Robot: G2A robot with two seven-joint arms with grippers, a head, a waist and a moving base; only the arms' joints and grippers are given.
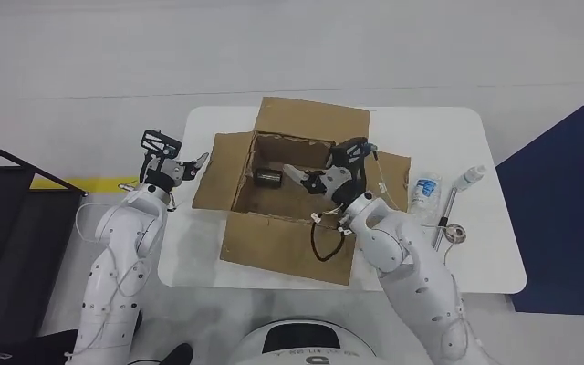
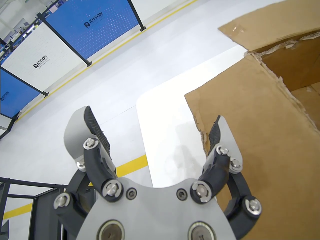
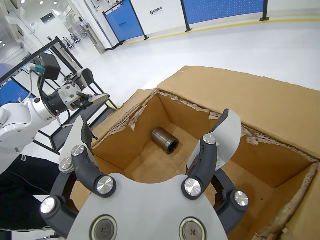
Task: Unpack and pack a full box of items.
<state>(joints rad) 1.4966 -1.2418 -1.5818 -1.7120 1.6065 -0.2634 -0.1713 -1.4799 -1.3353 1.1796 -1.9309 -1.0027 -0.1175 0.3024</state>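
Cardboard box (image 1: 290, 245), flaps spread open, sits at the centre of the top view on a white tabletop (image 1: 474, 260). One dark metal cylinder (image 3: 165, 141) lies on the box floor, toward the upper left of the interior. The right gripper (image 3: 155, 119) hovers over the opening, jaws wide and empty. The left gripper (image 2: 153, 113) hangs just beside the box's left flap, also wide and empty. A clear packet (image 1: 424, 192), a spray bottle (image 1: 467, 175) and a thin rod (image 1: 444, 221) lie on the tabletop at the right of the frame. Unpacking looks nearly done; repacking has not begun.

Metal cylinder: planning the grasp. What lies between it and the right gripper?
Nothing: right wrist view shows bare box floor between cylinder and right gripper.
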